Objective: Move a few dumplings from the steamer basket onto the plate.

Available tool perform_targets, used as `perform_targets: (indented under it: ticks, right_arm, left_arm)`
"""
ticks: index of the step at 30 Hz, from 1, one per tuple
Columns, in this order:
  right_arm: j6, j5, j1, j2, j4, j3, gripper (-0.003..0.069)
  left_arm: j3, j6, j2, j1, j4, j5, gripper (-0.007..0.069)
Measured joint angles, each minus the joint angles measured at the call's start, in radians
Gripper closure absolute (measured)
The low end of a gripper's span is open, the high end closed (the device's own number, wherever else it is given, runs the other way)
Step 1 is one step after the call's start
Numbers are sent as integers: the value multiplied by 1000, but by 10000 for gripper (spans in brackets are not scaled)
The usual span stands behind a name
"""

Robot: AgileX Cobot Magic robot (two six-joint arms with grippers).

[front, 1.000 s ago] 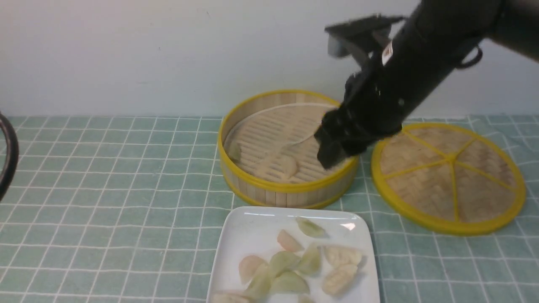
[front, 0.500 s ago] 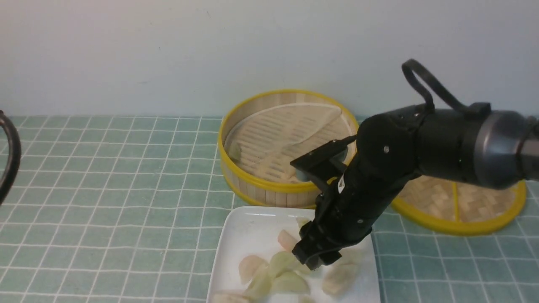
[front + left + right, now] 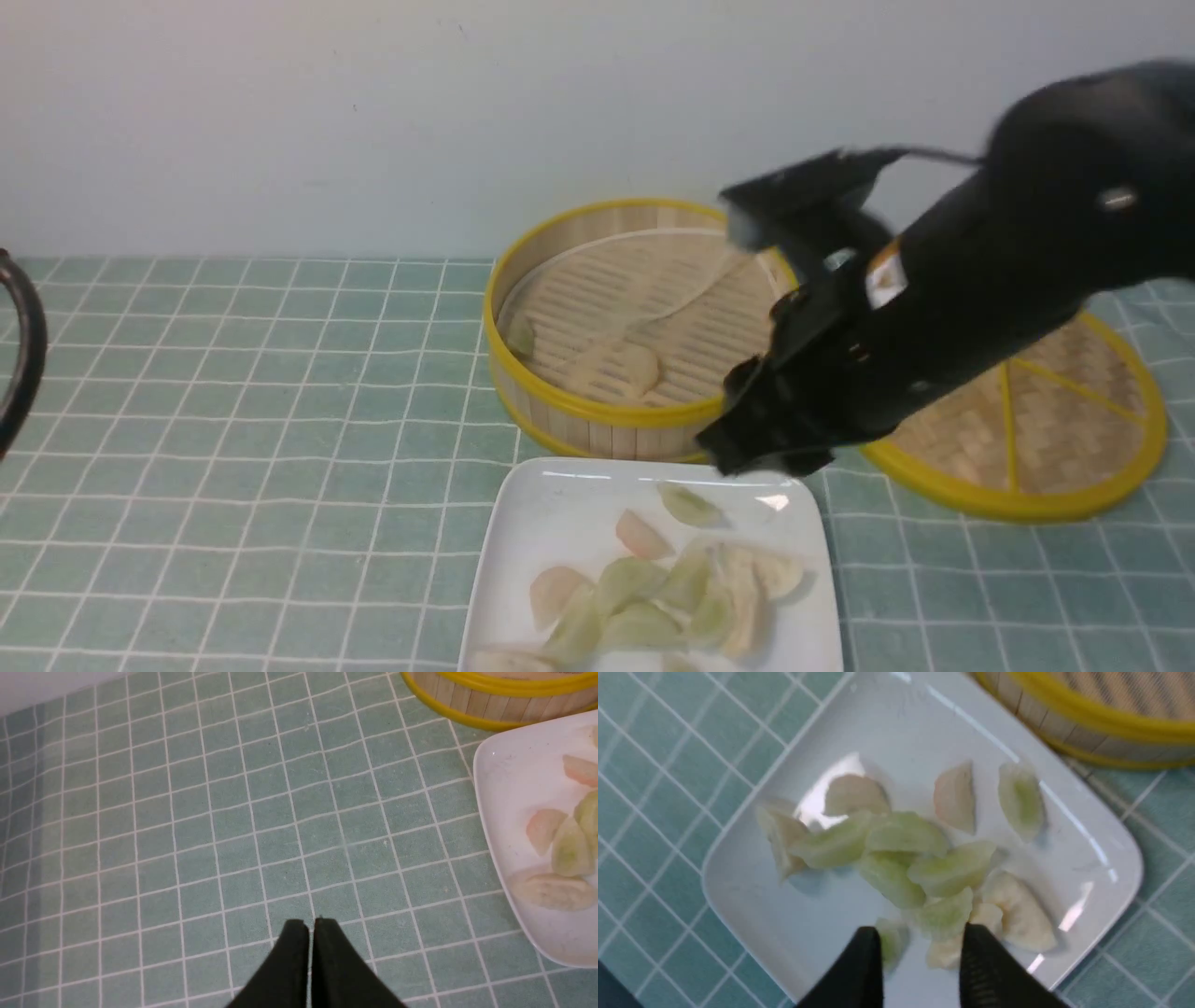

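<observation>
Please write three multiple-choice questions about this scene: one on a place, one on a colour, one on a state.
1. Where is the plate relative to the steamer basket?
A. Nearer the robot
B. Behind it
C. Inside it
2. What colour are the basket's rims?
A. Red
B. Yellow
C. Blue
3. How is the left pincer?
A. Wide open
B. Shut on a dumpling
C. Shut, empty
Answers: 1 A, it lies in front; 2 B, yellow bands; 3 C, fingers meet, nothing between.
</observation>
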State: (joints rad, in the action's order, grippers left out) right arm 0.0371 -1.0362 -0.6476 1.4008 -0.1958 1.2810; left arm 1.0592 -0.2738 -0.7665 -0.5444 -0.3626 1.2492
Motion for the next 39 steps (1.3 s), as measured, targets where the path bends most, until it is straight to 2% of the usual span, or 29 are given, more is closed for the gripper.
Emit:
perform_targets:
  ticks: [2, 4, 8, 11, 12, 14, 21, 29, 39]
  right_arm:
    - [-20, 5, 0, -107, 27, 0, 619]
    - [-50, 40, 0, -275, 68, -18, 658]
    - [-81, 116, 0, -499, 137, -92, 671]
    - [-119, 219, 0, -785, 217, -251, 672]
    - [-127, 231, 0, -801, 221, -274, 672]
    - [-192, 316, 0, -1021, 293, -443, 672]
    - [-310, 491, 0, -1396, 439, -784, 672]
    - [-420, 616, 0, -1393, 469, -869, 672]
    - [-430, 621, 0, -1392, 468, -869, 672]
  left_arm:
    - [0, 0, 0, 0, 5, -27, 631]
    - [0, 0, 0, 0, 14, -63, 631]
    - [0, 0, -1, 0, 27, -123, 631]
    - [0, 0, -1, 0, 39, -189, 631]
    - [0, 0, -1, 0, 39, -196, 631]
    - [0, 0, -1, 0, 53, -232, 631]
    - [0, 1, -1, 0, 62, -261, 631]
    - [-79, 26, 95, -1, 101, -315, 631]
    - [-383, -49, 564, -1, 112, -498, 631]
